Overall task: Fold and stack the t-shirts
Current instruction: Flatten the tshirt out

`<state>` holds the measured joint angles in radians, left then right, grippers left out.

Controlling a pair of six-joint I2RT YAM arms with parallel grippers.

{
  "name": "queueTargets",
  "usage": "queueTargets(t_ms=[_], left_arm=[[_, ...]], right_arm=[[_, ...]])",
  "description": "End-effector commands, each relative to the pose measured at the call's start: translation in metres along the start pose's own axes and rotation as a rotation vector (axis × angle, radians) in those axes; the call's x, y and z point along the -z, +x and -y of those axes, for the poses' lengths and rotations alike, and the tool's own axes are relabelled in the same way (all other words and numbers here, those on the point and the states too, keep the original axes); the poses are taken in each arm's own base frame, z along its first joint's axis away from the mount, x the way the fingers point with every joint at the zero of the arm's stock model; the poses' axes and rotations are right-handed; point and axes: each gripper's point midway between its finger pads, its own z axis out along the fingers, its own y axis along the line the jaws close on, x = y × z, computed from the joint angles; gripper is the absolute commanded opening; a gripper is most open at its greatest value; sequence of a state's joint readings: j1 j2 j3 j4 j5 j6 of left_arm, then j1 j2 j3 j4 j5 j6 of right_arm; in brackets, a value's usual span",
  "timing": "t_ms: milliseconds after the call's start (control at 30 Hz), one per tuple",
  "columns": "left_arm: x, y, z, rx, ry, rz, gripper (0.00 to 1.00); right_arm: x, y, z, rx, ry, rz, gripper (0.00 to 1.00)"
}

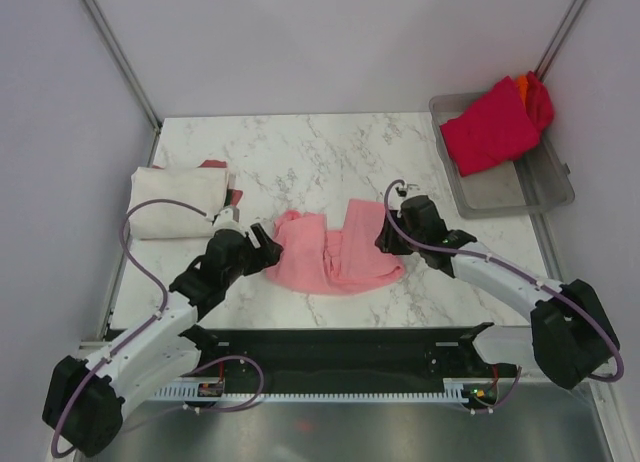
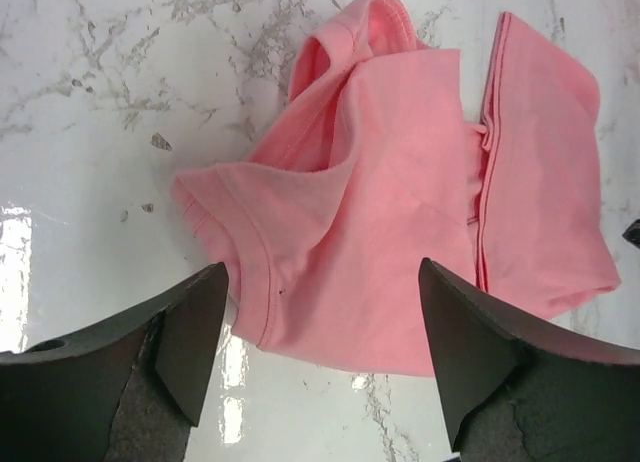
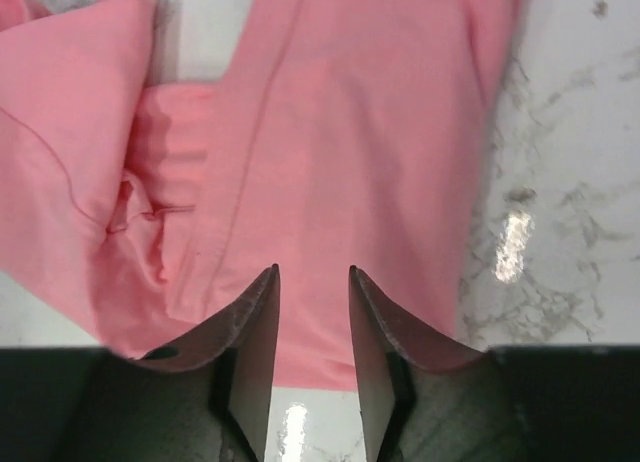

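Note:
A light pink t-shirt (image 1: 335,250) lies crumpled and partly folded in the middle of the marble table. It also shows in the left wrist view (image 2: 400,182) and the right wrist view (image 3: 350,132). My left gripper (image 1: 268,244) is wide open at the shirt's left edge, and its jaws straddle the near hem (image 2: 322,322). My right gripper (image 1: 385,237) hovers over the shirt's right part with its jaws a little apart and nothing between them (image 3: 312,277). A folded cream-white shirt (image 1: 175,202) lies at the left on a dark red one (image 1: 215,166). A crimson shirt (image 1: 490,127) and an orange one (image 1: 535,92) lie in the tray.
The grey translucent tray (image 1: 530,192) stands at the back right near the table's right edge. The folded stack sits by the left edge. Bare marble (image 1: 320,152) lies behind the pink shirt.

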<state>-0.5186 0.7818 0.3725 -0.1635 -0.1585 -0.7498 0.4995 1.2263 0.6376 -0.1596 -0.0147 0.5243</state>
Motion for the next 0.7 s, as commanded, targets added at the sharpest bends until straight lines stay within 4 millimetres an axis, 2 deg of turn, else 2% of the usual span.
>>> queueTargets(t_ms=[0,33,67,133,200,367,400,467,500,667], left_arm=[[-0.006,-0.026,0.007,-0.11,-0.053,0.022,0.84],[-0.008,-0.032,0.012,-0.12,-0.065,0.017,0.84],[-0.015,-0.028,0.007,-0.144,-0.098,-0.012,0.84],[-0.022,-0.031,0.009,-0.154,-0.114,-0.022,0.84],[-0.031,-0.024,0.006,-0.166,-0.13,-0.059,0.84],[-0.044,-0.014,0.005,-0.169,-0.131,-0.109,0.81],[-0.045,-0.012,0.002,-0.168,-0.14,-0.118,0.78],[-0.046,-0.012,0.001,-0.163,-0.134,-0.114,0.73],[-0.045,-0.011,-0.001,-0.161,-0.136,-0.115,0.64],[-0.037,-0.016,-0.004,-0.153,-0.12,-0.081,0.47]], right_arm=[[-0.003,-0.017,-0.029,0.109,-0.01,0.005,0.4],[-0.009,-0.012,-0.033,0.124,-0.005,-0.021,0.4],[-0.009,-0.014,-0.043,0.139,-0.017,-0.022,0.4],[-0.016,-0.002,-0.059,0.176,-0.031,-0.059,0.4],[-0.019,0.012,-0.072,0.193,-0.049,-0.087,0.41],[-0.034,0.04,-0.088,0.215,-0.049,-0.138,0.44],[-0.038,0.05,-0.09,0.226,-0.046,-0.161,0.44],[-0.043,0.053,-0.095,0.234,-0.047,-0.166,0.45],[-0.046,0.061,-0.096,0.244,-0.043,-0.181,0.45],[-0.055,0.072,-0.098,0.256,-0.041,-0.203,0.45]])
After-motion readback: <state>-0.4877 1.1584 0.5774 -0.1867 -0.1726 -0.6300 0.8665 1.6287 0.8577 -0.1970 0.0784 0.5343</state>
